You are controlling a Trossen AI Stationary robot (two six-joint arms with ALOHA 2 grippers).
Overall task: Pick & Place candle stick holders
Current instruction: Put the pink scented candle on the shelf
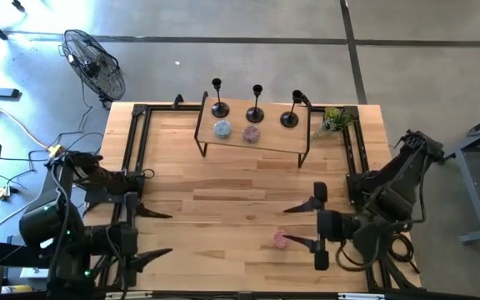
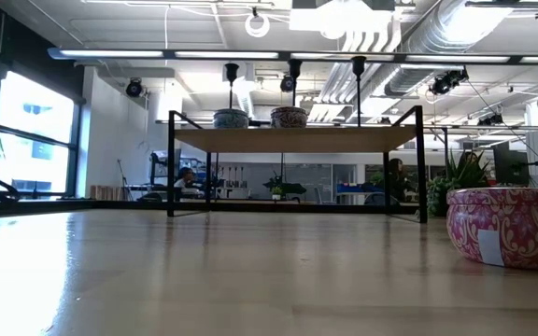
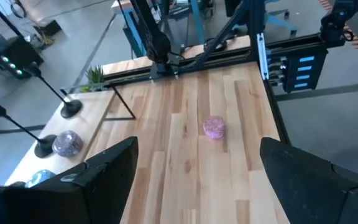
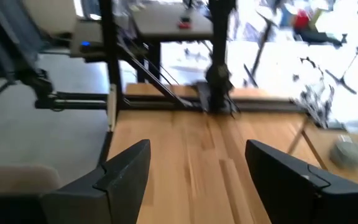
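Three candle stick holders (image 1: 255,103) stand in a row along the back of a raised shelf (image 1: 282,143) at the far side of the desk (image 1: 223,192). Two small tins (image 1: 222,129) sit on the shelf in front of them. A small plant (image 1: 333,121) stands right of the shelf. Another tin (image 1: 280,240) lies on the desk near the front, right of centre, just beside the right gripper (image 1: 302,223). The left gripper (image 1: 158,233) waits at the front left.
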